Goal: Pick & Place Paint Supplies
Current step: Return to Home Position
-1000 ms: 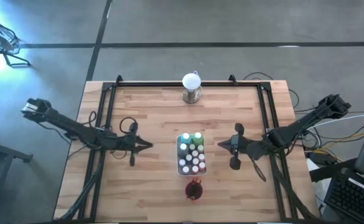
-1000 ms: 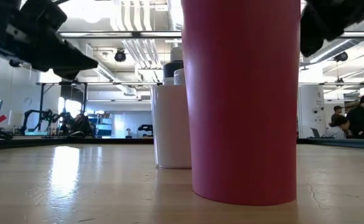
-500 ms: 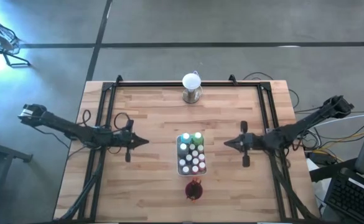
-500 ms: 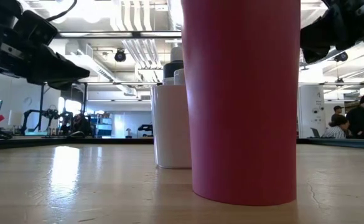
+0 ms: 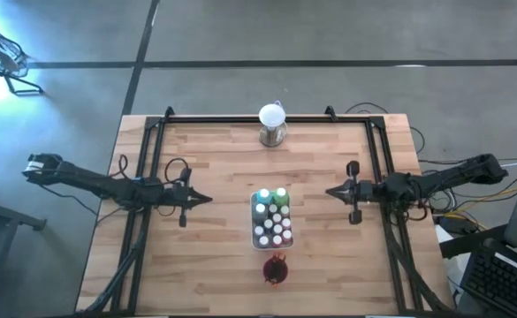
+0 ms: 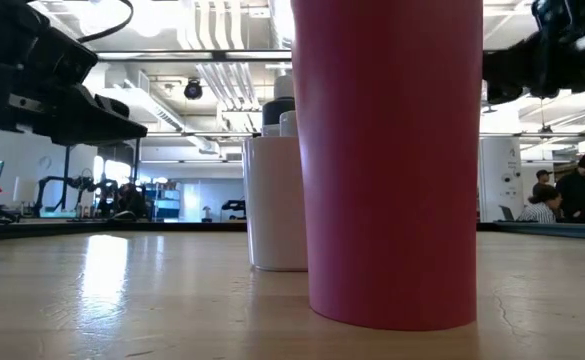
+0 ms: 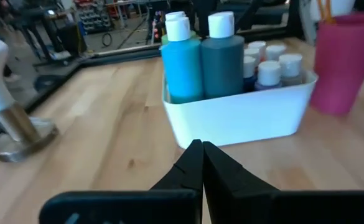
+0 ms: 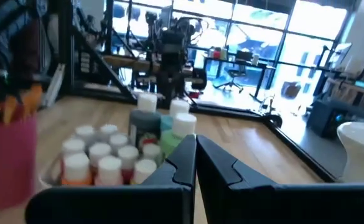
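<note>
**Both arms beside the tray, end effectors closed and empty**

Seen from above, a light wooden bench [image 5: 205,256] carries a white rectangular plastic tray [image 5: 254,231] near its middle, toward the lower edge of the overhead view. The small white-capped paint bottles [image 5: 273,216] stand upright inside this tray, packed close in rows. The left wrist view shows a bright blue bottle [image 7: 182,62] and a dark teal bottle [image 7: 223,59] side by side at one end. They are taller than the short bottles behind them.

Just below the tray in the overhead view stands a dark red plastic cup [image 5: 276,268], near it but not touching. Thin wooden-handled brushes [image 8: 7,102] stand upright in the cup.

The left end effector [image 5: 207,200] hangs above the bench to the left of the tray, well apart from it and pointing toward it. Its two dark fingers [image 7: 191,165] are pressed together to a point, with nothing between them.

The right end effector [image 5: 329,191] hangs on the tray's right side, also apart and pointing toward it. Its fingers [image 8: 182,158] meet in the same way and hold nothing. Neither end effector touches a bottle, the tray or the cup.

A white globe on a metal base [image 5: 272,124] stands at the far edge of the bench, near the middle. The level view across the bench shows a workshop room with people [image 6: 577,190] in the distance on the right.
</note>
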Controlling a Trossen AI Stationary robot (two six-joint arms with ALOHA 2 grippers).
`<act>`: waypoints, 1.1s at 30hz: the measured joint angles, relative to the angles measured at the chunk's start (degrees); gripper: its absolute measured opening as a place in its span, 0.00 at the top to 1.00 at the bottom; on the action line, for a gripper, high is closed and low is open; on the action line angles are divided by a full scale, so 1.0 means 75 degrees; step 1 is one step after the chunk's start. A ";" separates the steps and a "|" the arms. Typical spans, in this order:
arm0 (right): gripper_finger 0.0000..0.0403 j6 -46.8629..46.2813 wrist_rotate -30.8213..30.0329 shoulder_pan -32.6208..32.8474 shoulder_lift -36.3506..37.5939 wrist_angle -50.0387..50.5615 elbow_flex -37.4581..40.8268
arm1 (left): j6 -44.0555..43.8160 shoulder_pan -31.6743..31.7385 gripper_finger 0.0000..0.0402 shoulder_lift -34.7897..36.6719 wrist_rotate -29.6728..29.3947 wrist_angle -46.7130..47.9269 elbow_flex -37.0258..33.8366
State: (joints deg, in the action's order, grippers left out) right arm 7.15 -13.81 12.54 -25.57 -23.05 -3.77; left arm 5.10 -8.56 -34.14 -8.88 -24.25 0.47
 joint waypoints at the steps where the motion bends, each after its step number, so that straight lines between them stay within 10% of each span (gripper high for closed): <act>1: 0.98 0.0116 0.0084 -0.0101 0.0048 0.0011 0.0080 | 0.0175 0.0000 0.99 -0.0006 -0.0094 0.0001 -0.0001; 27: 0.98 0.0246 -0.1377 -0.0994 0.0147 0.2037 0.0434 | 0.0234 0.0003 0.97 0.0117 -0.0426 0.0133 0.0003; 33: 0.98 0.0246 -0.1367 -0.0994 0.0147 0.2052 0.0434 | 0.0231 0.0000 0.97 0.0911 -0.0426 0.2204 0.0000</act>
State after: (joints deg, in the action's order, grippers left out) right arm 8.99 -24.07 5.08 -24.47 -7.66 -0.51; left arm 6.83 -8.56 -27.31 -12.08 -7.72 0.47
